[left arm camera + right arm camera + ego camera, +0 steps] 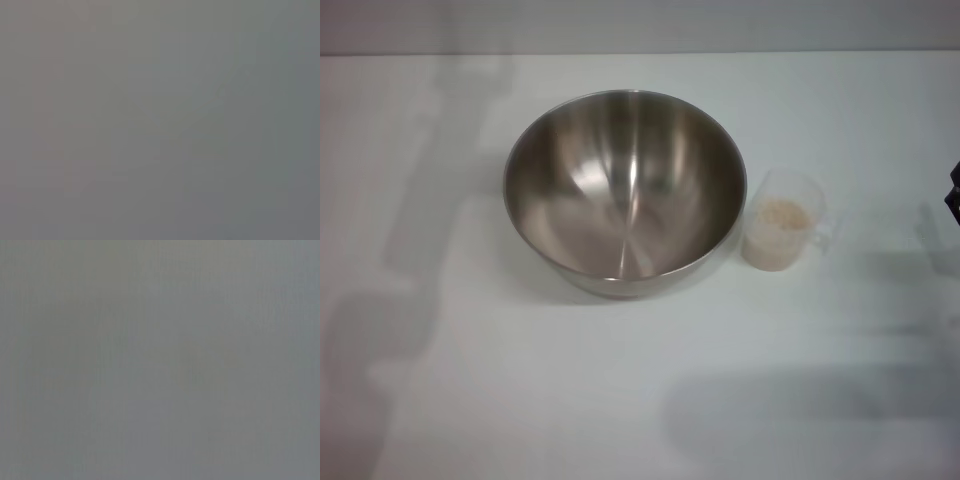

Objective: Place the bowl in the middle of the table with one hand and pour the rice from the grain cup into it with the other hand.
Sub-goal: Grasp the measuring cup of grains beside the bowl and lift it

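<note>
The stainless-steel mixing bowl (pixel 623 190) sits upright around the middle of the white tabletop (pixel 470 400), its shiny inside bare. Just beside it, on the robot's right, stands the clear plastic grain cup (pixel 783 233), upright, with its handle turned away from the bowl. A narrow strip of tabletop shows between the two, so they look apart, though only barely. The rice (pixel 786 215) lies inside the cup as a pale beige heap.

At the far right edge of the head view a small dark piece of the right arm (pixel 953 190) pokes in, well apart from the cup; whether its claw is apart or together cannot be told. The left claw does not show at all. Both wrist views give only a flat grey blank. Nothing stands between the cup and the bowl.
</note>
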You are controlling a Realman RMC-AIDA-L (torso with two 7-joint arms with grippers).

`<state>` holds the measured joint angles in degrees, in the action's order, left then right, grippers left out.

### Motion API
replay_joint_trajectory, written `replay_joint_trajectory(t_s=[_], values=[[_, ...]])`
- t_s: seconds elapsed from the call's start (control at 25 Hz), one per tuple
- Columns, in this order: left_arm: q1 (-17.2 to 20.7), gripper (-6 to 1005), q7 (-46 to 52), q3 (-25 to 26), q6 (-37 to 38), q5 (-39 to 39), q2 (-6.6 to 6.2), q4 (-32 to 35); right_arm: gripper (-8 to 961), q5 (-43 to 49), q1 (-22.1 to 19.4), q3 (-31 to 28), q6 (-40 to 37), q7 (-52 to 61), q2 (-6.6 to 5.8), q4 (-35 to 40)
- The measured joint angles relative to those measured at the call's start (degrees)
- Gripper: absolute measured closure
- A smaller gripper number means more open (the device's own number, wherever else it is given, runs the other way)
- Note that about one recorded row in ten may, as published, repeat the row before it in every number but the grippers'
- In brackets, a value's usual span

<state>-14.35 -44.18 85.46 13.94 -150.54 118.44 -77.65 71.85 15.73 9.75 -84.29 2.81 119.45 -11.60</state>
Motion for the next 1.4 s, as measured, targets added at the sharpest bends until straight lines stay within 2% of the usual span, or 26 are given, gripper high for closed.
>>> replay_joint_trajectory(t_s=[0.12, 0.24, 0.28, 0.32, 0.44, 0.48, 0.64, 0.8, 0.96, 1.4], values=[[3.2, 232, 2.6, -4.0, 16.9, 0.1, -0.01, 5.6, 155, 0.9, -0.4, 0.0, -0.6, 0.0, 0.0, 0.0], [5.1, 206, 9.1, -7.3, 34.2, 0.1, -0.01, 16.2, 155, 5.8, -2.0, 0.0, -2.7, 0.0, 0.0, 0.2], [5.1, 197, 9.1, -7.3, 34.2, 0.1, -0.01, 16.2, 155, 7.9, -2.6, 0.0, -3.4, 0.0, -0.01, 0.2], [5.5, 188, 15.7, -8.6, 44.4, 0.0, 0.09, 25.9, 155, 9.8, -3.2, 0.0, -4.1, 0.0, 0.0, 0.2], [5.5, 187, 17.4, -8.8, 46.8, 0.0, 0.1, 28.5, 154, 13.7, -4.6, 0.0, -5.4, -0.1, 0.02, 0.3], [5.2, 187, 22.3, -9.0, 52.2, 0.2, 0.11, 35.7, 154, 15.2, -5.2, 0.0, -5.9, -0.1, 0.07, 0.3], [5.0, 188, 26.2, -8.8, 53.4, 0.3, 0.15, 40.2, 155, 18.5, -6.1, 0.0, -5.3, -2.3, 0.21, -0.8], [4.2, 187, 26.9, -8.6, 53.8, 0.3, 0.2, 42.8, 153, 19.8, -4.8, -0.1, -1.3, -5.4, 0.29, -3.3], [4.1, 187, 26.9, -8.7, 54.0, 0.3, 0.16, 43.7, 154, 19.8, -2.9, -0.4, 2.3, -5.4, 0.33, -4.5], [4.5, 188, 26.9, -8.7, 54.7, 0.1, -0.05, 44.8, 155, 19.5, -1.2, -1.1, 5.8, -5.1, 0.38, -4.9]])
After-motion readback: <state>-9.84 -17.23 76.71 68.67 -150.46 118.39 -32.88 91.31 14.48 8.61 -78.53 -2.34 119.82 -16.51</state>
